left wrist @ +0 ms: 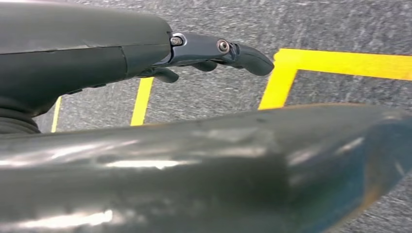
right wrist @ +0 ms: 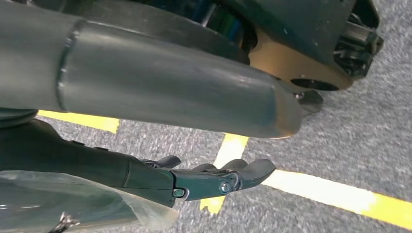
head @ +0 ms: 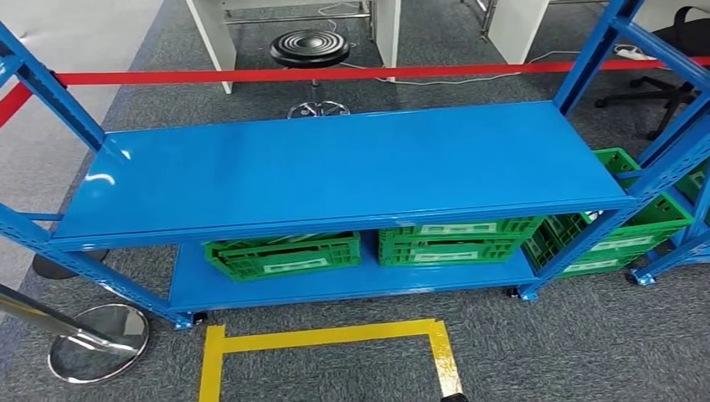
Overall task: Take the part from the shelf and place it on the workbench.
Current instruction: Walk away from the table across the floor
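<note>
- Yellow tape (head: 326, 337) marks a square outline on the grey carpet (head: 544, 352) at the bottom centre of the head view, just in front of the shelf.
- A chrome stanchion base (head: 99, 342) sits on the carpet at the lower left.
- The blue shelf (head: 335, 167) fills the middle of the frame; its top board is bare blue metal with glare at its left end.
- On the lower board stand one green crate at left and a stack of two at right; each carries a white label on its front, too small to read. What they hold is hidden by the top board.
- Another green crate (head: 624, 230) sits at the right edge, by the shelf's right post; a little white shows at its rim, not identifiable.
- The part to be taken cannot be picked out in any view.
- A red barrier band (head: 335, 74) runs across the upper frame; a black stool (head: 310, 48) stands behind it.
- The left hand (left wrist: 214, 53) hangs over carpet and yellow tape, fingers loosely curled, holding nothing.
- The right hand (right wrist: 214, 179) hangs likewise above the tape, fingers gently bent and empty.
</note>
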Controlling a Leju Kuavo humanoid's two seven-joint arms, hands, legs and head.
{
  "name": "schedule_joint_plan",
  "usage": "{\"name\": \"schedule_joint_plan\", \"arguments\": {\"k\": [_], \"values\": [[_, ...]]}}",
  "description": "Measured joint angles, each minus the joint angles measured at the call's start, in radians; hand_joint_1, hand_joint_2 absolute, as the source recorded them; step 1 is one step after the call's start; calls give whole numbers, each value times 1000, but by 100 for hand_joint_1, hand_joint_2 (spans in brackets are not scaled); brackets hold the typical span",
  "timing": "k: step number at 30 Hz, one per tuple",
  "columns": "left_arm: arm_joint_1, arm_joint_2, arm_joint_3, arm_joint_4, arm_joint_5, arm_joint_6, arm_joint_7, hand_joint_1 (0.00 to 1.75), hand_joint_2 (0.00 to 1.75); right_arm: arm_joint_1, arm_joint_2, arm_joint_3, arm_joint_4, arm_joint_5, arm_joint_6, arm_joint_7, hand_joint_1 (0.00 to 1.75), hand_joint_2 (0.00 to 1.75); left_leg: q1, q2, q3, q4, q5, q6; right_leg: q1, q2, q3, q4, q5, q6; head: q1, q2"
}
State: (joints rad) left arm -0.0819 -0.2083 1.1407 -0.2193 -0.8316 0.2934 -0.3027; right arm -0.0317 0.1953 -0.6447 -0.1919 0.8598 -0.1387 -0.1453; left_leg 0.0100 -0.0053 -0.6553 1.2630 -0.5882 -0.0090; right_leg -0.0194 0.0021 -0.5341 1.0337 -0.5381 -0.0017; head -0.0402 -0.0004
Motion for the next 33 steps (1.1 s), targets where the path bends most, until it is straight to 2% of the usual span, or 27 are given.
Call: {"name": "schedule_joint_plan", "arguments": {"k": [1,2,3,4,8,9,10,12,13,14,15,17,18,19,21,23,24,25,27,28,29,30,32,33], "values": [[1,0,0,0,0,0,0,0,0,0,0,0,0,0,0,0,0,0,0,0,16,-64,51,3,0,1,7,-1,-7,3,0,0],[1,1,0,0,0,0,0,0,0,0,0,0,0,0,0,0,0,0,-2,0,34,-123,86,7,2,1,13,-1,-15,8,0,0],[0,1,0,0,0,0,0,0,0,-1,0,0,0,0,0,0,0,0,-4,1,50,-171,104,11,3,2,15,-1,-21,14,0,0],[-1,1,0,0,0,0,0,0,0,-1,0,0,0,0,0,0,0,0,-6,0,60,-199,108,15,4,2,16,-4,-26,21,1,0],[2,0,0,0,0,0,0,0,0,-4,0,0,0,0,0,0,0,0,-6,-2,79,-227,100,34,3,0,26,-10,-35,42,6,0],[1,0,0,0,0,0,1,0,0,-5,0,0,0,0,0,0,0,0,-3,-1,86,-233,100,40,3,0,12,20,-51,45,9,0],[0,0,0,0,0,0,1,0,0,-5,0,0,0,0,0,0,0,0,-2,0,91,-236,99,45,2,0,-17,72,-75,47,13,0],[-1,0,0,0,0,0,1,0,0,-4,0,0,0,0,0,0,0,0,-4,1,97,-237,92,52,3,0,-105,215,-126,50,17,0],[0,0,0,0,0,0,1,0,0,-2,0,0,0,0,0,0,0,0,-4,1,102,-237,87,54,3,0,-142,263,-131,51,18,0],[1,0,0,0,0,0,1,0,0,0,0,0,0,0,0,1,0,0,-5,1,110,-237,81,54,4,0,-164,278,-115,51,18,0],[1,0,0,0,0,0,1,0,0,1,0,0,0,0,0,1,0,0,-5,0,119,-237,74,54,4,-1,-167,255,-79,50,19,0],[2,-1,0,0,0,0,2,0,0,1,0,0,0,0,1,1,0,0,-5,-2,139,-237,58,49,4,-2,-126,127,16,45,20,0],[1,-2,0,0,0,0,3,0,0,0,-1,0,0,0,1,1,0,0,-7,-3,146,-236,49,44,5,-2,-101,69,44,41,20,0],[0,-2,0,0,0,0,3,0,0,-1,-1,0,0,0,1,1,0,0,-8,-3,151,-236,41,38,6,-2,-82,30,58,35,20,0],[-3,-2,0,0,0,0,5,0,0,-2,-1,0,0,0,1,2,0,0,-10,-4,157,-239,33,27,10,0,-68,13,52,24,19,0],[-5,-2,0,0,0,0,5,0,0,-1,-1,0,0,0,1,2,0,0,-9,-3,163,-239,25,16,7,0,-60,6,50,13,16,0],[-5,-1,0,0,0,0,5,0,0,-2,-1,0,0,0,1,2,0,0,-8,-2,158,-220,13,11,4,-1,-53,1,48,8,14,0],[-6,-1,0,0,0,0,5,0,0,-2,0,0,0,0,1,2,0,0,-7,-2,140,-180,-7,5,1,-2,-47,-3,46,2,12,0],[-6,-1,0,0,0,0,5,0,0,-2,0,0,0,0,2,2,0,0,-3,-1,67,-47,-57,-5,1,-3,-36,-4,37,-5,9,0],[-4,-1,0,0,0,0,5,0,0,-2,-1,0,0,0,2,2,0,0,-2,-1,30,10,-69,-7,1,-3,-30,-4,32,-6,9,0],[-2,-1,0,0,0,0,5,0,0,-1,-1,0,0,0,2,3,0,0,-2,-1,6,39,-62,-8,1,-2,-23,-4,26,-6,9,0],[-1,-1,0,0,0,0,5,0,0,-1,-1,0,0,0,2,3,0,0,-2,-1,-1,28,-34,-7,2,0,-15,-4,20,-5,9,0],[1,0,0,0,-1,0,5,0,0,0,-1,0,0,0,2,4,0,0,-3,-1,29,-86,58,1,2,2,2,-5,7,-2,9,0],[1,0,0,0,-1,0,5,0,0,-1,-1,0,0,0,3,4,0,0,-5,-1,50,-147,91,6,3,2,7,-5,0,3,9,0]]}}
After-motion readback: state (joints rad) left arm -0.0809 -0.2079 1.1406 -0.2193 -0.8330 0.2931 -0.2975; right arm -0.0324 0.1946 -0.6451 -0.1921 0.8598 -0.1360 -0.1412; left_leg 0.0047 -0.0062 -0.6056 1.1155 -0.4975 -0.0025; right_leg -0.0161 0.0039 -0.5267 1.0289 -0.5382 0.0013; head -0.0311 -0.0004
